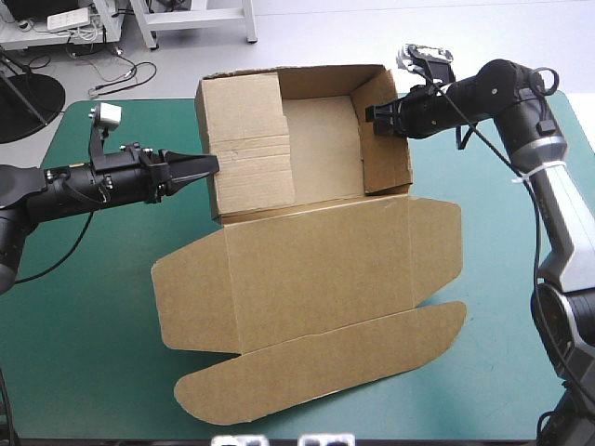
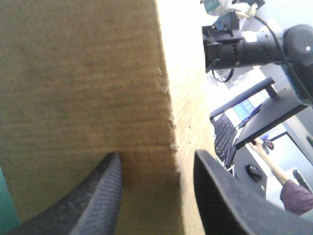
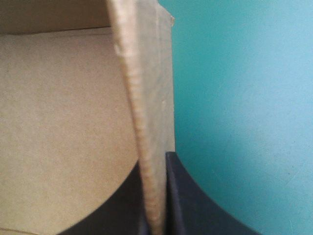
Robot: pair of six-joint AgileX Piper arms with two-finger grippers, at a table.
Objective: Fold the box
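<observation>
Box (image 1: 316, 251): brown, on the teal-green cover (image 1: 102, 307); open tray at the far side with its walls raised, lid flat toward the near edge.
Left gripper (image 1: 209, 165): fingers apart, at the tray's left wall, the wall's edge between them.
Right gripper (image 1: 379, 119): clamped on the tray's right wall, board pinched between its fingers.
</observation>
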